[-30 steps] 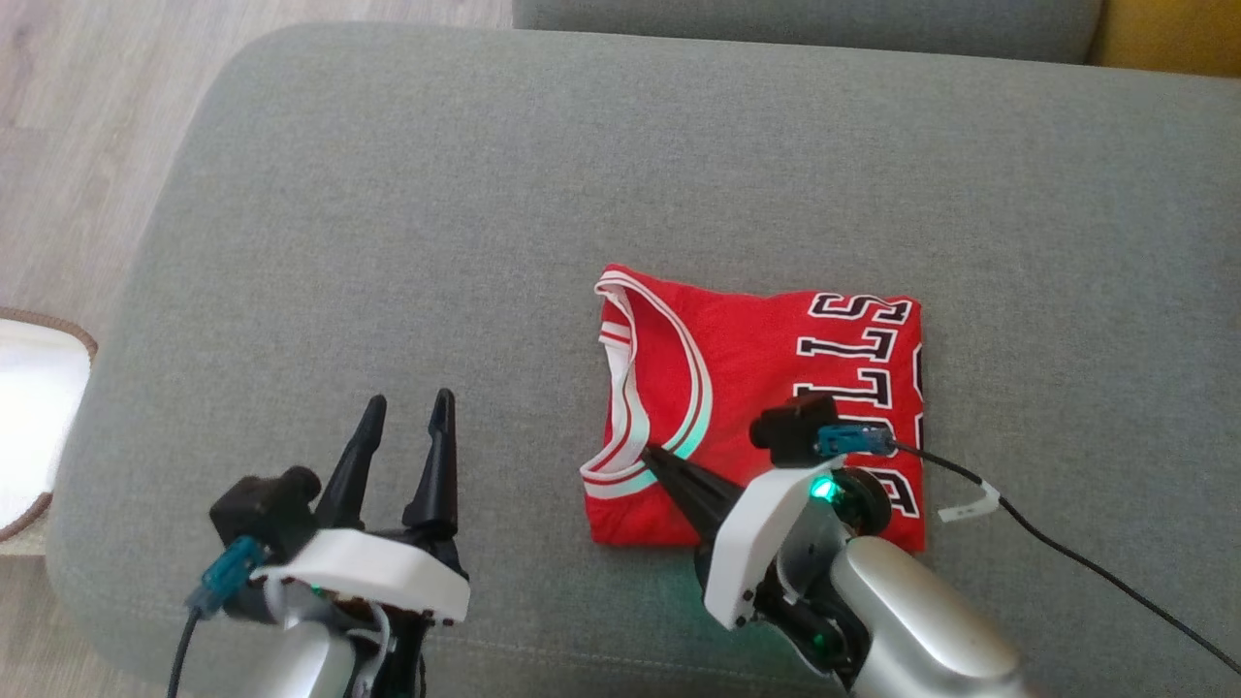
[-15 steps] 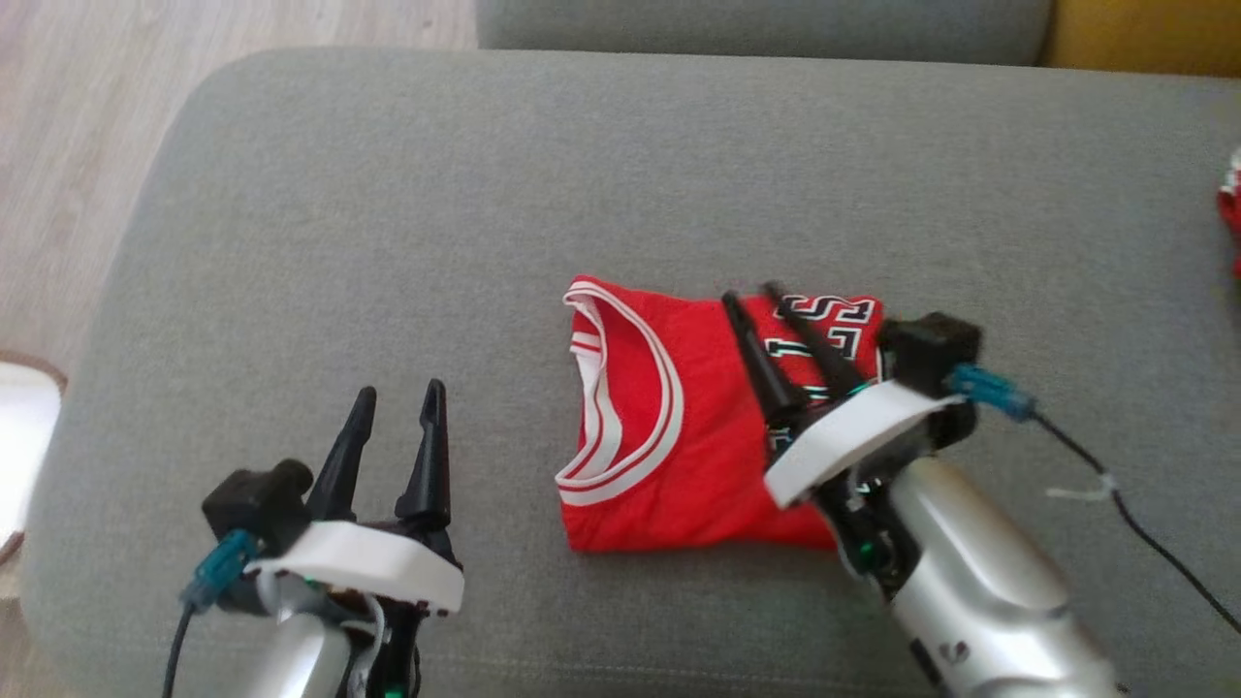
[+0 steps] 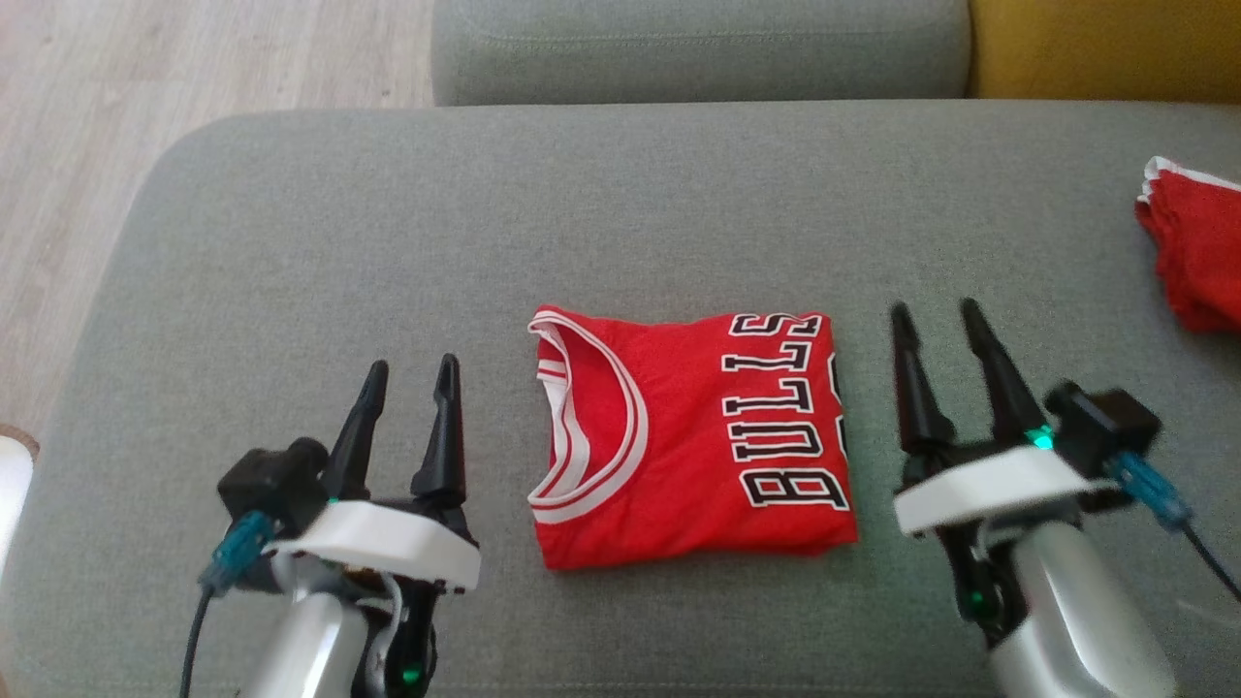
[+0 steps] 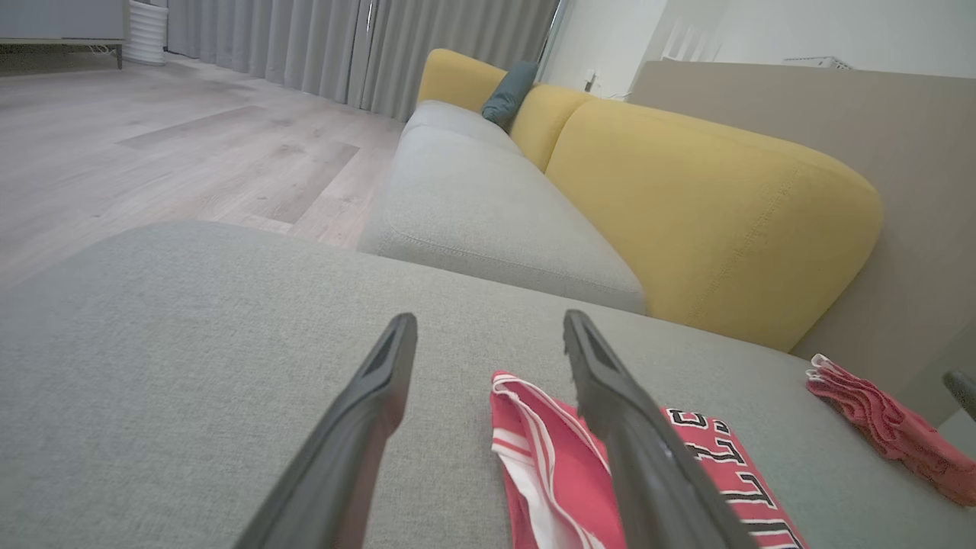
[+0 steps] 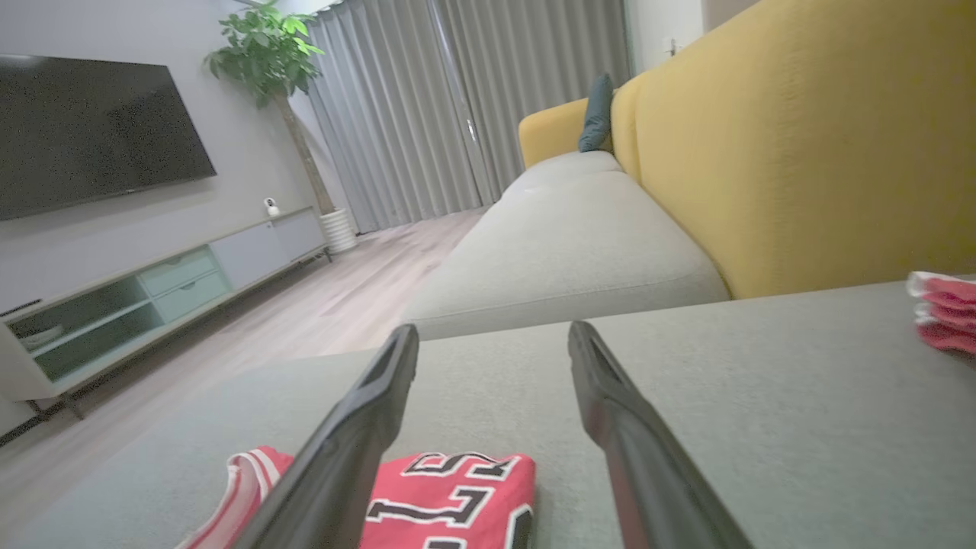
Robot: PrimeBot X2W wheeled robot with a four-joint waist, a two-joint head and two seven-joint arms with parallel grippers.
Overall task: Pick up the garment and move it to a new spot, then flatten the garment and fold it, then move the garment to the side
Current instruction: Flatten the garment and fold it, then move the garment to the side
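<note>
The right gripper (image 3: 935, 305) hovers over the grey cushion (image 3: 620, 213) with its two dark fingers spread apart and nothing between them. It sits just right of the folded garment's right edge and does not touch it. In the right wrist view the same gripper (image 5: 492, 329) points across the cushion with bare fabric between its fingers, and the garment (image 5: 450, 496) lies low and to the left. The left gripper (image 3: 413, 363) is likewise spread wide and empty, hovering near the left side of the garment, apart from it. In its own wrist view the left gripper (image 4: 489, 319) frames the striped collar edge of the garment (image 4: 560, 488). The garment (image 3: 679, 436), a red jersey with white-trimmed neckline and black-and-white lettering, lies folded into a flat rectangle on the near middle of the cushion, between the two grippers. Its collar is toward the left and its lettering toward the right. A second red cloth (image 3: 1197, 252) lies folded in layers at the far right edge of the cushion, well apart from the jersey. Beyond the cushion's far edge stands a sofa with a grey seat (image 3: 698, 48) and a yellow backrest (image 3: 1105, 48). Pale wood floor (image 3: 194, 58) shows at the far left. The right wrist view also takes in grey curtains (image 5: 427, 107), a potted plant (image 5: 267, 53) and a dark television (image 5: 91, 130) on the wall.
</note>
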